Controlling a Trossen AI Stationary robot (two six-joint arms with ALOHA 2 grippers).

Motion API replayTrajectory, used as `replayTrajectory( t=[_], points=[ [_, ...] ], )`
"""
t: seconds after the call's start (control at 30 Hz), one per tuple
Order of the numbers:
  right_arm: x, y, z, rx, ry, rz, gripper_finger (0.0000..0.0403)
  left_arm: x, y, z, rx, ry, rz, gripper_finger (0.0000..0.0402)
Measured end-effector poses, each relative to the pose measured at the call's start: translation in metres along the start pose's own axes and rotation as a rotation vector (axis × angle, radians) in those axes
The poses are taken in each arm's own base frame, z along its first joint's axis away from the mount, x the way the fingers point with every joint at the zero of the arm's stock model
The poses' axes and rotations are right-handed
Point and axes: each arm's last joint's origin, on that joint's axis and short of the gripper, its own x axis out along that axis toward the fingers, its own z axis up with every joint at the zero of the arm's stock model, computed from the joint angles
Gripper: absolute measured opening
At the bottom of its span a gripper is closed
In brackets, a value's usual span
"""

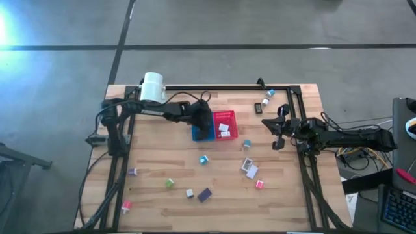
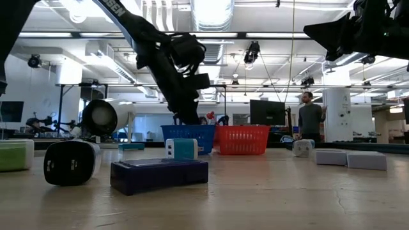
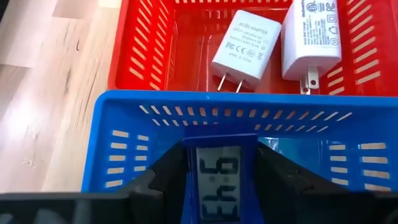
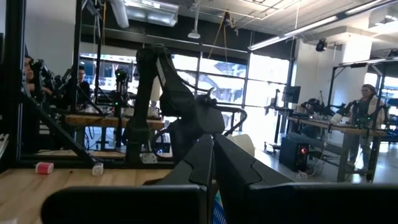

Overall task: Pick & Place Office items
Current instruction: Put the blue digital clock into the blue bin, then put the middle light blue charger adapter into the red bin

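A: What does the left gripper [image 3: 214, 186] hold?

B: A small blue clock [image 3: 216, 182] with a digit display, clamped by its sides, over the blue bin [image 3: 124, 134]. It looks rigid, light, smooth plastic; I'd keep the fingers on the flat sides, off the display.

A: And the other pieces?

B: Two white chargers [image 3: 240, 46] lie in the red bin [image 3: 140, 43]; the rest are scattered on the table [image 1: 162, 162]. The right gripper [image 1: 278, 127] waits clenched and empty, raised at the table's right side.
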Motion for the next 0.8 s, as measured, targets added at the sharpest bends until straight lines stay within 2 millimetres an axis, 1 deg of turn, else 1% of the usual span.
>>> replayTrajectory(
  t=[0.17, 0.2, 0.27, 0.37, 0.47, 0.57, 0.67, 0.73, 0.8],
  points=[
    [0.0, 0.0, 0.0, 0.0, -0.001, 0.0, 0.0012, -0.004, -0.001, -0.003, -0.008, 0.028, -0.011, 0.0152],
    [0.0, 0.0, 0.0, -0.001, -0.001, 0.0, 0.0012, -0.006, -0.001, -0.003, -0.006, 0.029, -0.013, 0.0165],
    [0.0, 0.0, 0.0, -0.004, -0.002, 0.0, 0.0012, -0.01, -0.001, -0.004, -0.001, 0.041, -0.016, 0.0209],
    [0.0, 0.0, 0.0, -0.004, -0.003, 0.0, 0.0012, -0.024, -0.001, 0.002, 0.008, 0.006, -0.021, 0.0278],
    [0.0, 0.0, 0.0, -0.004, -0.004, 0.0, 0.0012, -0.05, -0.002, 0.011, 0.031, -0.077, -0.024, 0.0316],
    [0.0, 0.0, 0.0, -0.008, -0.004, 0.0, 0.0012, -0.087, -0.005, 0.016, 0.045, -0.189, -0.068, 0.0323],
    [0.0, 0.0, 0.0, -0.008, -0.004, 0.0, 0.0012, -0.129, -0.01, 0.011, 0.085, -0.387, -0.174, 0.0308],
    [0.0, 0.0, 0.0, -0.008, -0.004, 0.0, 0.0012, -0.155, -0.014, 0.0, 0.108, -0.523, -0.221, 0.0287],
    [0.0, 0.0, 0.0, -0.007, -0.004, 0.0, 0.0012, -0.174, -0.018, -0.015, 0.112, -0.64, -0.243, 0.0256]
  ],
)
